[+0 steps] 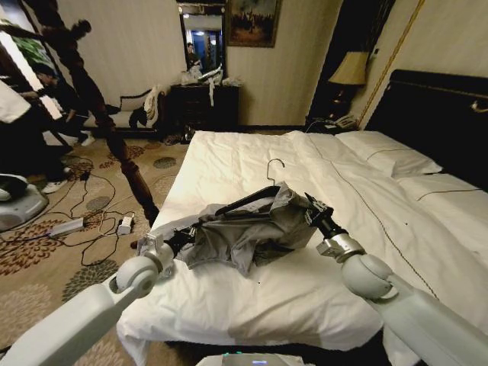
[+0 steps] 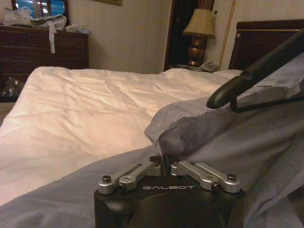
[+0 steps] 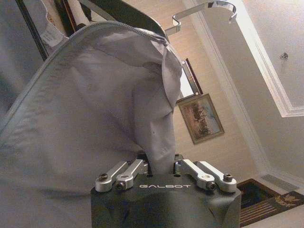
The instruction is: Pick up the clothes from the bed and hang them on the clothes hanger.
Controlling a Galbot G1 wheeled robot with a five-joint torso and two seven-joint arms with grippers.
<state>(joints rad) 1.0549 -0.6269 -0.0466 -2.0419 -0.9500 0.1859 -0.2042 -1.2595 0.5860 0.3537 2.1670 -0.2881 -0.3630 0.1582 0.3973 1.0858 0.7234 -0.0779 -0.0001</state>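
Grey thin shirt (image 1: 252,229) is held up bunched between both grippers over the near end of the white duvet, draped partly over the clothes hanger (image 1: 248,200), hook standing up toward the dresser. I have the left gripper (image 1: 177,240) at the shirt's near-left edge, fingers pinched tight on a fold of cloth. Right gripper (image 1: 311,210) sits at the far-right edge, clamped on fabric the same way.

Judgement: the step is working the shirt onto the hanger. Best to keep both pinches level and spread the cloth evenly so the shoulder seats without slipping off the bar.

Left wrist view gives the hanger's dark shoulder end (image 2: 237,88) poking clear of the hem. Right wrist view gives the hook (image 3: 204,12) above the collar seam; head view shows the hook plainly too
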